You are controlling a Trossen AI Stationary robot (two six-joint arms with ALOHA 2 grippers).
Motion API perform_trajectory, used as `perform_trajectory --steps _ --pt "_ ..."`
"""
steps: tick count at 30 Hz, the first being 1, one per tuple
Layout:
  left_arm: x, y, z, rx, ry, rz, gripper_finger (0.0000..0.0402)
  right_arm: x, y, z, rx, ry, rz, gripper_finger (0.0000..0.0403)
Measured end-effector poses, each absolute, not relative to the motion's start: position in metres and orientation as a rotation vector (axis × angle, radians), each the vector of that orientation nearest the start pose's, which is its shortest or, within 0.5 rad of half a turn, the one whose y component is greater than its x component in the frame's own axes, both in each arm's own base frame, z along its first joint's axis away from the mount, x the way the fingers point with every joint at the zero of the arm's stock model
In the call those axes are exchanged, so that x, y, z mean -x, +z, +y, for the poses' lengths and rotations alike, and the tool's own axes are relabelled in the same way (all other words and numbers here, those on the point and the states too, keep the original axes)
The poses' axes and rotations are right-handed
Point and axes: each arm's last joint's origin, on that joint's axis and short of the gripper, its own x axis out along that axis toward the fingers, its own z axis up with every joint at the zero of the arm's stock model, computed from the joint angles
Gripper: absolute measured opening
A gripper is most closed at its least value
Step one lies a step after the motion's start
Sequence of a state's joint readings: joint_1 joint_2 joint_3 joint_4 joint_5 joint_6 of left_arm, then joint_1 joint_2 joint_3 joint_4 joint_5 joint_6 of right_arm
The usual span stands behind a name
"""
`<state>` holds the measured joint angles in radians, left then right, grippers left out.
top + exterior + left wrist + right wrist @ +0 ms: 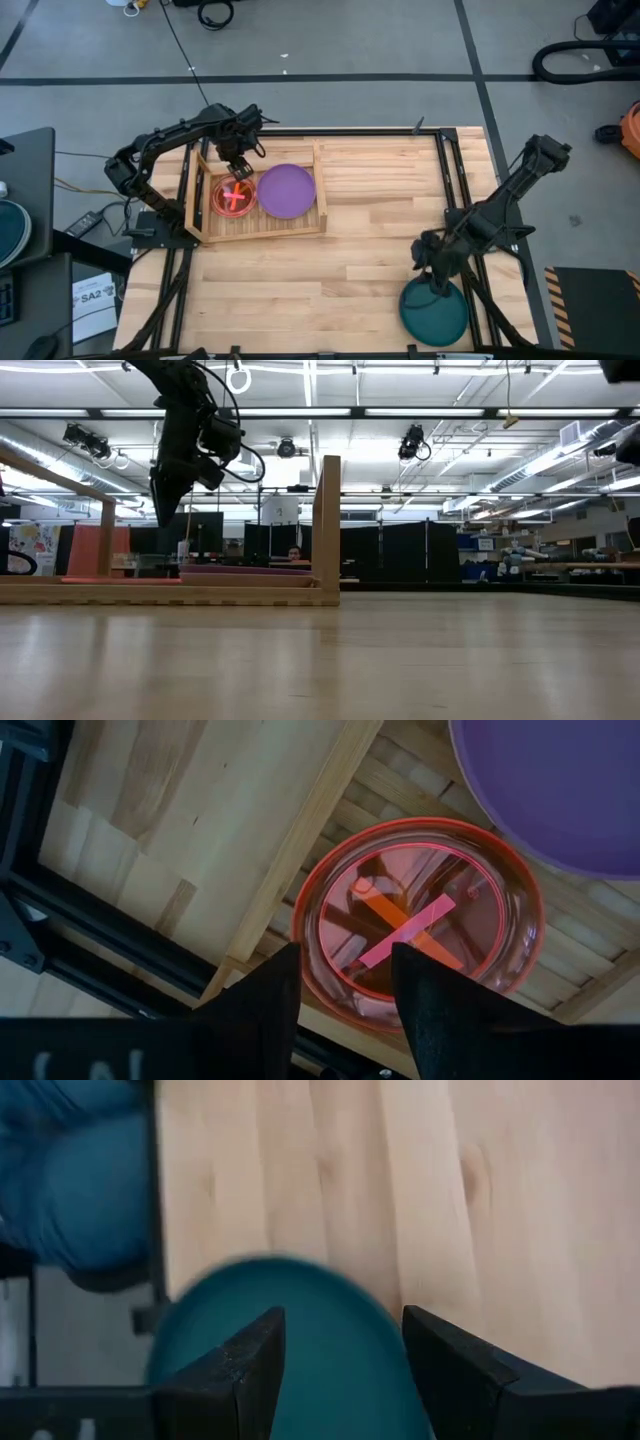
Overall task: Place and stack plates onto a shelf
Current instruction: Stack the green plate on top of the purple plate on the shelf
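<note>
The shelf [322, 190] is a light slatted wooden tray at the table's far left. In it lie a small clear pink-red plate [233, 196] with a taped cross and, to its right, a larger purple plate [287, 190]. My left gripper [345, 960] hangs open above the pink-red plate [420, 910], clear of it, and stands high over the shelf [170, 595] in the low view. A dark teal plate [435, 310] lies flat at the table's near right edge. My right gripper [343, 1325] is open high above the teal plate's [300, 1340] far rim, one finger on either side.
Bare plank tabletop [330, 280] spreads between the shelf and the teal plate. Black frame rails [455, 200] run along the table's sides. The shelf's raised rails and corner post [327, 525] stand around the plates. A dark side table [25, 200] stands off the left edge.
</note>
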<state>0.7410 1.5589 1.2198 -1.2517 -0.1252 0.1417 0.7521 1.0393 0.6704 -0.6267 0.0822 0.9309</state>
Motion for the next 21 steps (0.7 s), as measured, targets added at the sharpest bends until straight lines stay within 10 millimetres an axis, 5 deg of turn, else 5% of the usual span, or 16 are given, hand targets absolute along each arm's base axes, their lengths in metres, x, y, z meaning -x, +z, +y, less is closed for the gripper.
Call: perform_trajectory --steps 21 --pt "-0.196 0.246 0.184 0.378 0.565 1.562 0.0162 -0.138 0.164 0.144 -0.239 -0.002 1.395 0.0208"
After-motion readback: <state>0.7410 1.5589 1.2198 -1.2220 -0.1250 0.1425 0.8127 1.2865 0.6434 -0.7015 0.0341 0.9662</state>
